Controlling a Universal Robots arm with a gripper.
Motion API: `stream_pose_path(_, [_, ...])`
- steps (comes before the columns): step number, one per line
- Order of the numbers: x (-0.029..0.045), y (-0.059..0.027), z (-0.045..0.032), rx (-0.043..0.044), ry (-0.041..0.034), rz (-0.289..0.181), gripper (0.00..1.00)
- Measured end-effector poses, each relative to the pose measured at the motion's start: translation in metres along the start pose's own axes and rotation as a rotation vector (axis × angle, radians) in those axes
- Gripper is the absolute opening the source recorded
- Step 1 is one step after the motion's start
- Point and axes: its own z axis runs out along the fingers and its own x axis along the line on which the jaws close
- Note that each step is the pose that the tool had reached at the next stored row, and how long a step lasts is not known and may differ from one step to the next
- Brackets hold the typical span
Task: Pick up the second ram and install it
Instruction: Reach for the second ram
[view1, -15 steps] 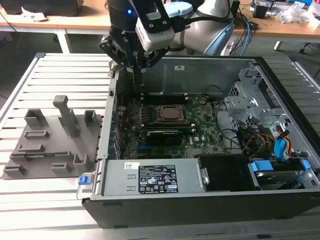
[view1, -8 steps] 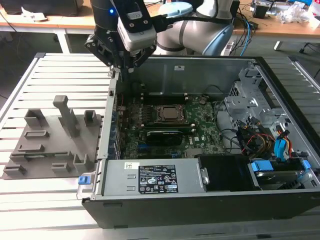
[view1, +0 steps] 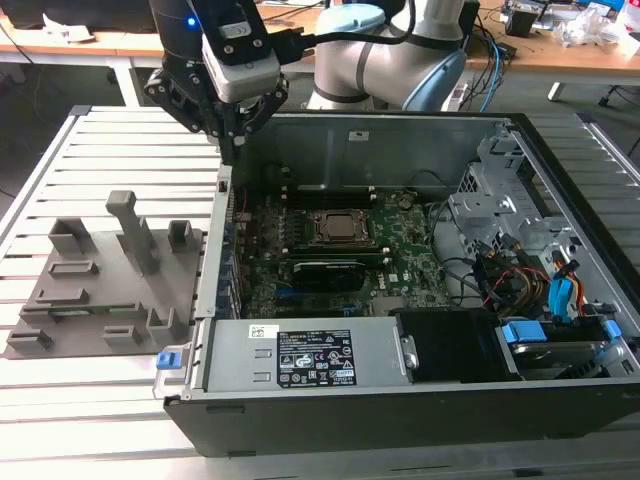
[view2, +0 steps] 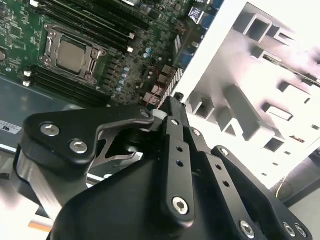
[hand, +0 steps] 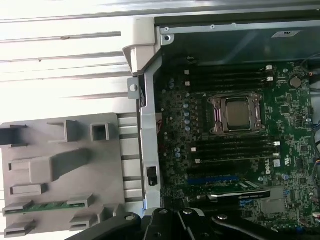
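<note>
The second ram (hand: 47, 206), a thin green stick, lies in a slot of the grey holder tray (hand: 60, 165) outside the computer case. That tray (view1: 100, 280) sits at the exterior view's left of the open case (view1: 400, 300). My gripper (view1: 235, 145) hangs above the case's rear corner on the tray side, well clear of the stick. Its black fingers (view2: 172, 125) meet at their tips with nothing between them. The gripper (hand: 172, 215) shows over the case wall. On the motherboard, the CPU socket (hand: 237, 112) has long black memory slots (hand: 235, 150) on both sides.
A black expansion card (view1: 325, 272) lies across the board near the socket. Drive cages and cable bundles (view1: 520, 260) crowd the case at the exterior view's right. A power supply (view1: 310, 360) runs along the near side. The case's metal wall (hand: 145, 125) stands between tray and board.
</note>
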Motion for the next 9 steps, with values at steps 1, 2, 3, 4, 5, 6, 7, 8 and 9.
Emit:
stream_pose_path(1, [0.0034, -0.0003, -0.0001, 0.0, 0.0, 0.0, 0.11])
stream_pose_path(2, [0.0066, -0.0005, -0.0002, 0.0001, 0.0, 0.0, 0.11])
stream_pose_path(3, [0.0083, -0.0006, -0.0002, 0.0, 0.0, 0.0, 0.11])
stream_pose_path(4, [0.0101, -0.0008, -0.0003, 0.0001, 0.0, 0.0, 0.11])
stream_pose_path(5, [0.0149, -0.0011, -0.0004, 0.0001, 0.0, 0.0, 0.11])
stream_pose_path(6, [0.0174, -0.0013, -0.0004, 0.0, 0.0, 0.0, 0.11])
stream_pose_path(7, [0.0195, -0.0014, -0.0005, 0.0001, 0.0, 0.0, 0.11])
stream_pose_path(8, [0.021, -0.0015, -0.0005, 0.0, 0.0, 0.0, 0.11])
stream_pose_path(9, [0.0223, -0.0017, -0.0006, 0.0001, 0.0, 0.0, 0.11])
